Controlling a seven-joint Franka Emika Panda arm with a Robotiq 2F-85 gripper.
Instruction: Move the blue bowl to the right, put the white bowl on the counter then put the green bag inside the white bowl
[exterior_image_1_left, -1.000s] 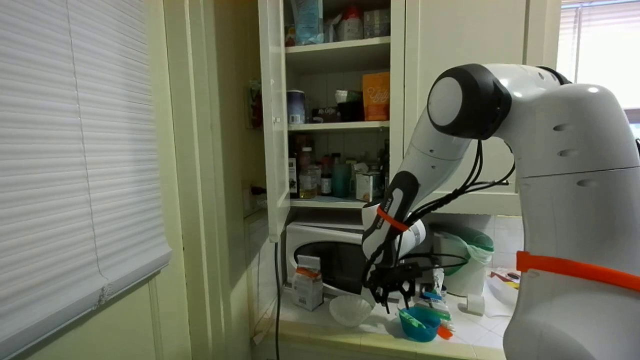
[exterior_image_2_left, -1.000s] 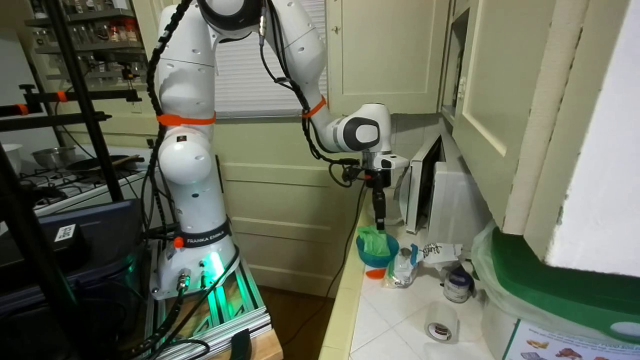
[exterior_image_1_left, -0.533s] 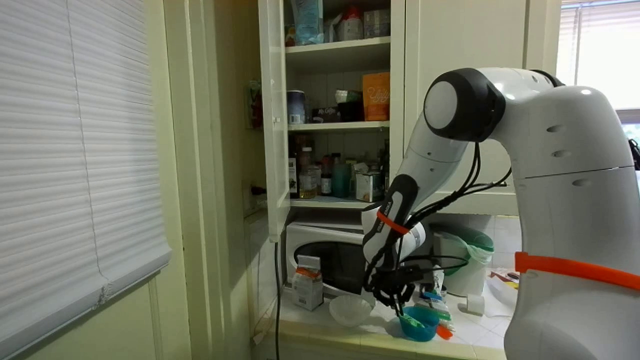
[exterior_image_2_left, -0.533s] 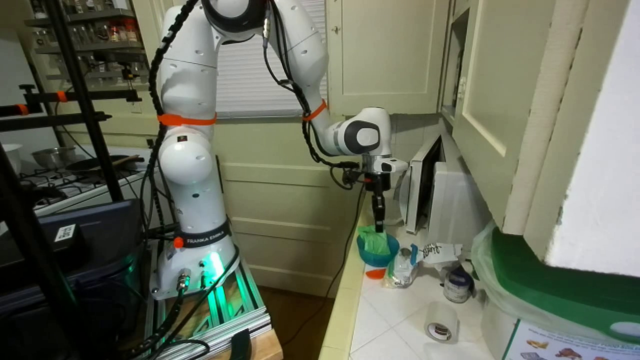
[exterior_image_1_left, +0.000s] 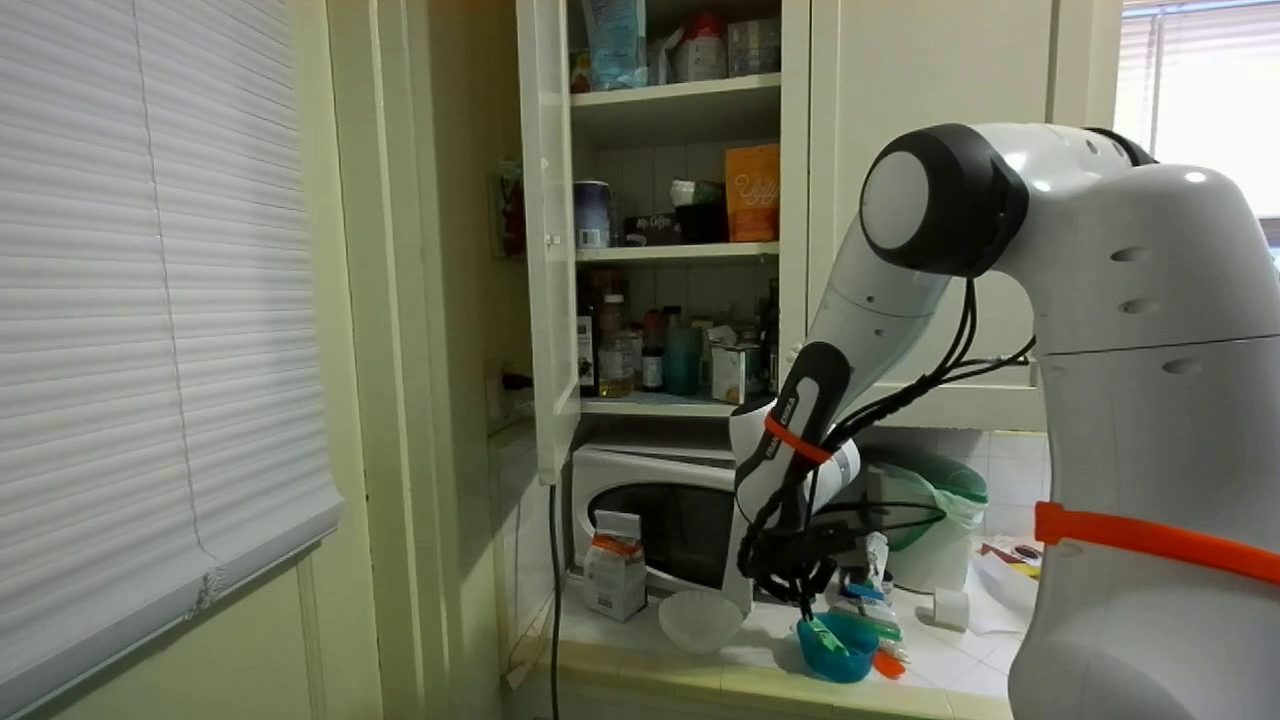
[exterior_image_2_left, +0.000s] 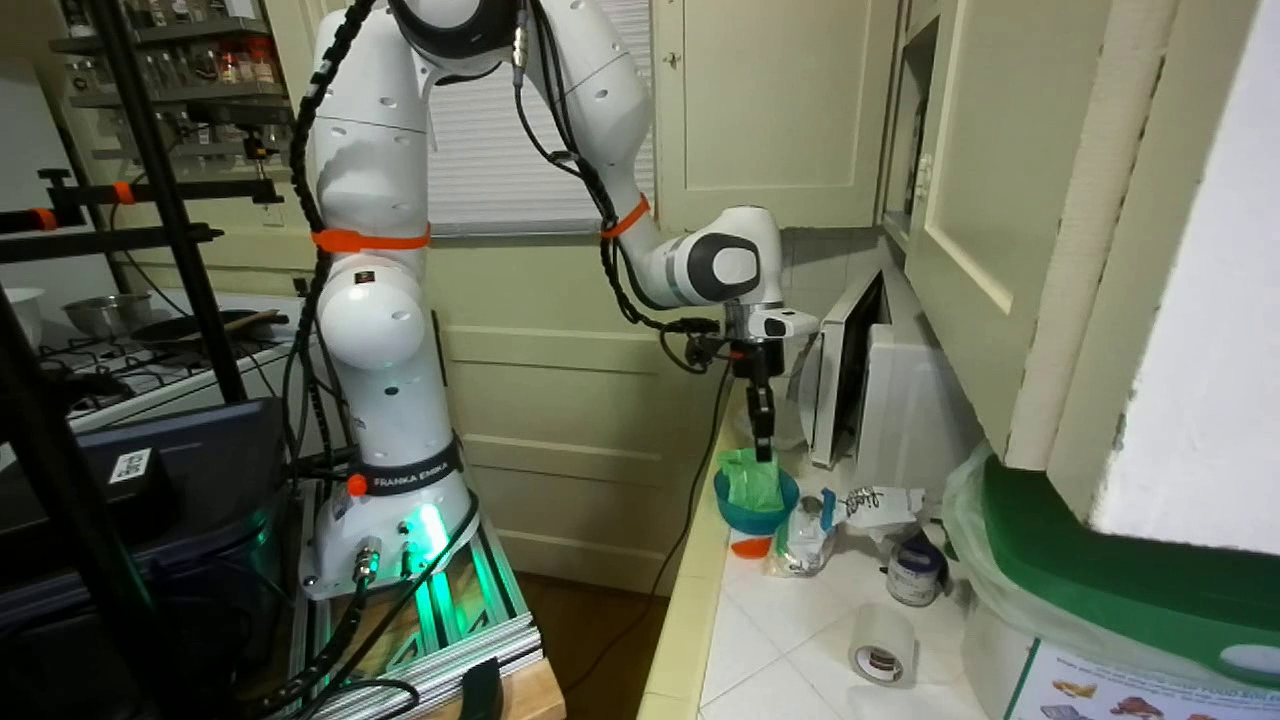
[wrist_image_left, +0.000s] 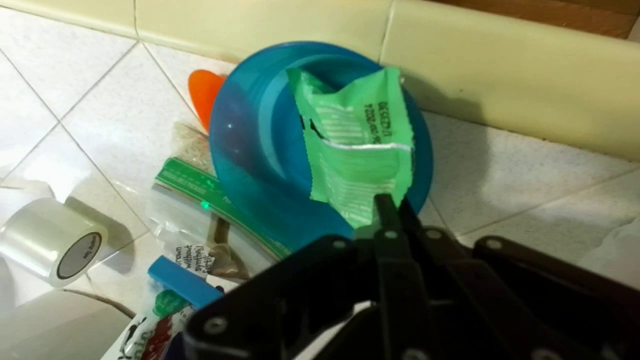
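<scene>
On the counter (exterior_image_2_left: 770, 625) before me, white bowl (exterior_image_1_left: 697, 633) and blue bowl (wrist_image_left: 240, 170) look placed. The gripper (wrist_image_left: 395, 203) pinches the bag (wrist_image_left: 360, 150) by one corner inside the blue one; only its transfer seems left.

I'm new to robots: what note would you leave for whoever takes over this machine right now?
Gripper: closed, apparently pinching an edge of the green bag.
Things: the bag is largely inside the blue bowl; in an exterior view the white bowl stands apart from it on the counter.
Done: white bowl on the counter; whether the blue bowl was shifted, I can't tell.
Left: lift the bag out and put it in the white bowl.
</scene>
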